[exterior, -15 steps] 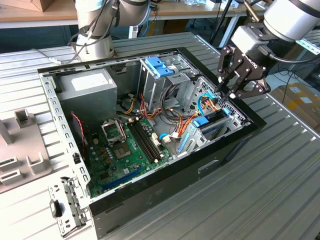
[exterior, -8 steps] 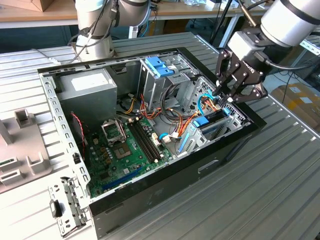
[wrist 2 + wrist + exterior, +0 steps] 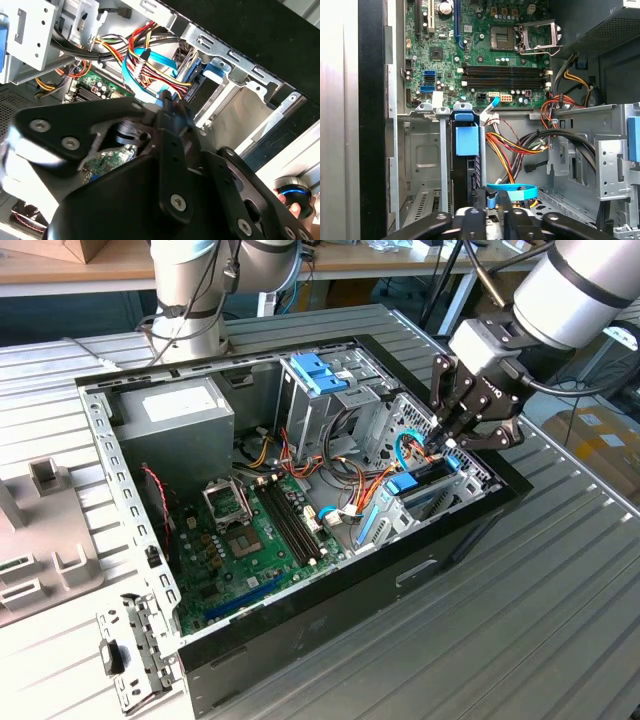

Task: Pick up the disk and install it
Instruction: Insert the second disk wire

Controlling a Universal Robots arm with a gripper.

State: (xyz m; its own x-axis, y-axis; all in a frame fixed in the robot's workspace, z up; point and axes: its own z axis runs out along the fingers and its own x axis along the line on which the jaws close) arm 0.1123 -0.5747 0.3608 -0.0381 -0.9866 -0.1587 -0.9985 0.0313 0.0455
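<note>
Open case (image 3: 330,585) on the ribbed surface (image 3: 560,590), with the arm reaching in at the right of the exterior view. The pincer (image 3: 447,443) hangs over the drive bay (image 3: 440,502) at the case's right end, and its fingers are drawn narrow, tips nearly meeting. In the first wrist view these tips sit at the flat blue cable (image 3: 512,189); whether they pinch it cannot be told. The disk (image 3: 465,175) appears to stand edge-on in the bay, a dark slab under a blue tab (image 3: 467,141), just beside the fingertips; how deeply it is seated is hidden.

Risks, as judged from this layout:
- The blue cable and the red-and-yellow wires (image 3: 505,150) crowd the bay mouth, so a tip could snag a loop and drag a connector loose.
- If the disk is not fully home, a push off its axis could jam it against the bay's metal rails.
- The motherboard (image 3: 240,540) lies near, so a stray swing of the pincer could strike it.
</note>
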